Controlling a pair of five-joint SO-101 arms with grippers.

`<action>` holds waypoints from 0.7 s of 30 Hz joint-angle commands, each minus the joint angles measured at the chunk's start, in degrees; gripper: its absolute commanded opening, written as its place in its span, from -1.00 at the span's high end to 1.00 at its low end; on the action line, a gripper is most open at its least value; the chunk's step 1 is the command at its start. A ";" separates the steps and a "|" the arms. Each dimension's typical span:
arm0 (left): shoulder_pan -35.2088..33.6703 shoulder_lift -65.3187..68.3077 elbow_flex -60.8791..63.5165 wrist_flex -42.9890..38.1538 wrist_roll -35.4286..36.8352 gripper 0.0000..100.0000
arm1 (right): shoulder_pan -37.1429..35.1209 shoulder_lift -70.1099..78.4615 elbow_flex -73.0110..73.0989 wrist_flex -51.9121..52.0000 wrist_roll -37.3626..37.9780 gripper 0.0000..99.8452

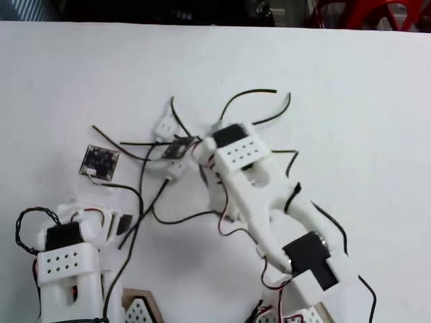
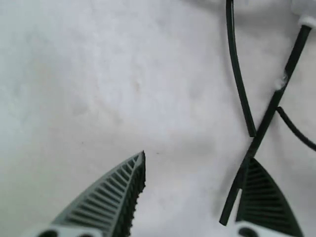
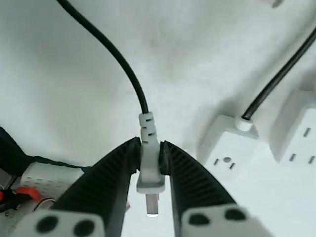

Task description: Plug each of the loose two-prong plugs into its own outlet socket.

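My right gripper (image 3: 149,163) is shut on a white two-prong plug (image 3: 149,170); its metal prongs stick out below the fingers and its black cord (image 3: 116,59) trails away over the table. Two white outlet sockets (image 3: 227,148) (image 3: 296,131) lie a short way off to one side. In the high view this gripper (image 1: 178,149) sits at the table's middle between two white outlet blocks (image 1: 165,126) (image 1: 176,168). My left gripper (image 2: 197,158) is open just above the bare table with nothing between its fingers, and a black cord (image 2: 261,123) runs past one fingertip. It rests at the front left (image 1: 117,225).
A small dark square board (image 1: 101,161) lies left of the outlets. Several black cords (image 1: 249,94) loop around the table's middle and run toward the front edge. The white table (image 1: 350,101) stretches wide to the right and back.
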 commanded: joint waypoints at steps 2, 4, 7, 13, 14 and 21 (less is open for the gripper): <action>-0.48 -0.92 -0.09 -0.97 -0.44 0.40 | -7.25 -1.45 6.42 -6.55 -4.75 0.96; -0.48 -0.92 -0.09 -0.97 -0.44 0.40 | -9.54 -1.45 9.23 -9.27 -6.68 0.96; -0.48 -0.92 -0.09 -0.97 -0.44 0.40 | -11.03 -1.45 11.78 -11.12 -8.26 0.94; -0.48 -0.92 -0.09 -0.88 -0.44 0.40 | -11.12 -1.45 15.38 -9.71 -7.74 0.83; -0.48 -0.92 -0.09 -0.88 -0.44 0.40 | -11.12 -1.45 15.74 -9.63 -7.74 0.84; -0.48 -0.92 -0.09 -0.88 -0.44 0.40 | -11.12 -1.45 18.20 -9.54 -7.65 0.85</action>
